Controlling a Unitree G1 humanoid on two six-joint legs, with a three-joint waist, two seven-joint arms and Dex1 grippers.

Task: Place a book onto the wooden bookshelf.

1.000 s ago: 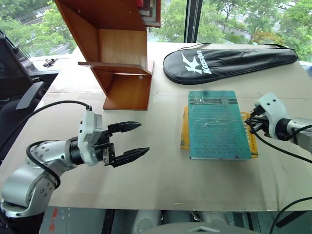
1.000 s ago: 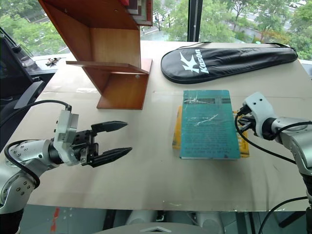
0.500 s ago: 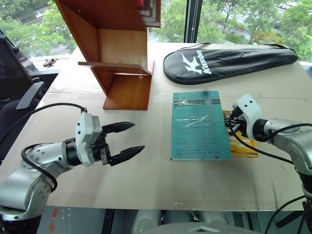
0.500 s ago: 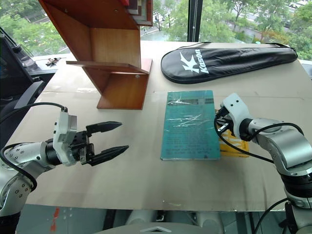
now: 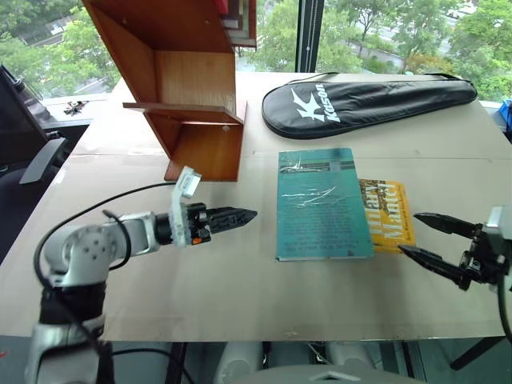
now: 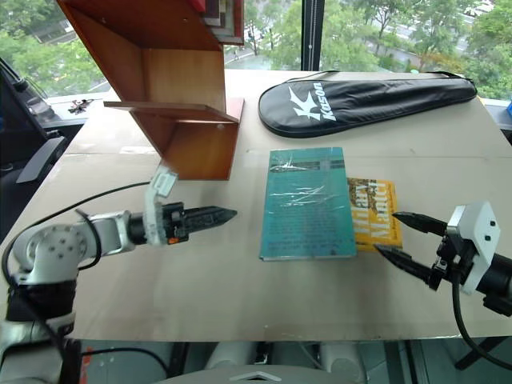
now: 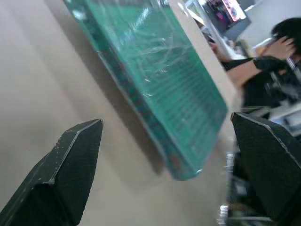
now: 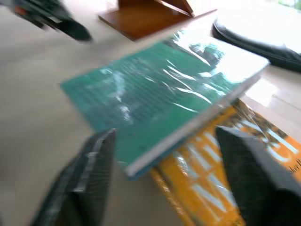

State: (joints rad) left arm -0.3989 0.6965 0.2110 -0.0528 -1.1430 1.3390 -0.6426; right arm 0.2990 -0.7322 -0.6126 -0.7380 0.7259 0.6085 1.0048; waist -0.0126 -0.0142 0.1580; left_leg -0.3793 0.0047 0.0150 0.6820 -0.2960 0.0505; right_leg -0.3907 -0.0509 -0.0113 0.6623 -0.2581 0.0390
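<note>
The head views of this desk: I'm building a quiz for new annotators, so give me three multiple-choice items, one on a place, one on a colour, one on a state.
1. Where does the teal book lie?
A. on the wooden bookshelf's board
B. flat on the table, overlapping the yellow book
C. on top of the black racket bag

2. What colour is the book partly covered by the teal one?
A. yellow
B. red
C. white

3. How is the right end effector?
A. shut on the teal book
B. shut on the yellow book
C. open, holding nothing

Answers:
1. B: it rests on the table, its right edge over the yellow book, apart from the wooden bookshelf and the black racket bag.
2. A: its exposed part is yellow with lettering.
3. C: its two fingers stand spread, to the right of both books.
</note>
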